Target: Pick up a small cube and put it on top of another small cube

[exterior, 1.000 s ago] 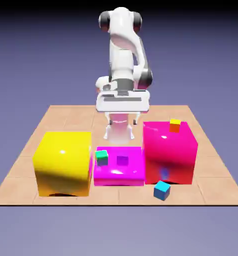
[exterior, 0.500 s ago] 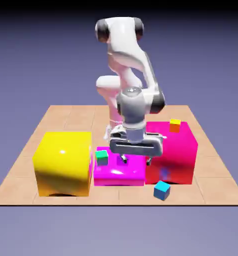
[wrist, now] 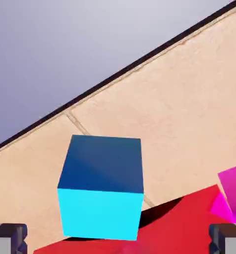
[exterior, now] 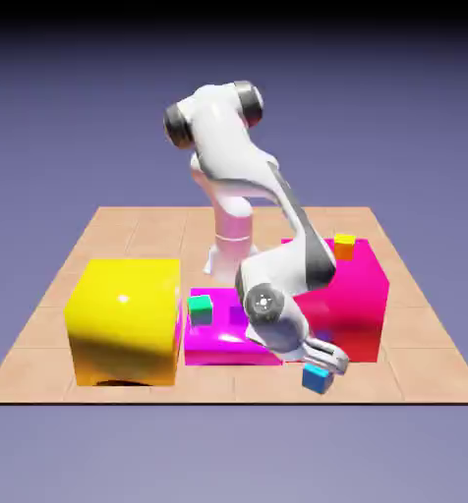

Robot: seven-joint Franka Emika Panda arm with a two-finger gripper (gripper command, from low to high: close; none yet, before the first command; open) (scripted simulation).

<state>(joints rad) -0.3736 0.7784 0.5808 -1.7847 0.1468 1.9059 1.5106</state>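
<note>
Arm has swung down from above the blocks; our claw (exterior: 322,362) hangs spread wide, empty, the cyan cube (exterior: 317,377) just beyond at 12 o'clock in hand view, on counter (exterior: 130,228).

tall magenta block (exterior: 361,295) close behind cyan cube (wrist: 101,191), front closed

small cube (wrist: 101,194): we see bright cyan front, darker blue top
green cube (exterior: 200,309): green, teal-tinged top
orange cube (exterior: 344,246): orange, yellow top
yellow block (exterior: 124,321): glossy yellow, white highlight
low block (exterior: 218,338): magenta, glossy
tall block (exterior: 357,295): magenta shading to red
surface (exterior: 110,236): tan tiles, thin darker grout lines, dark edge
arm (exterior: 236,167): white, grey joints
hand (exterior: 326,360): we see white body; fingertips (wrist: 8,237) grey
backdrop: plain blue-violet
</note>
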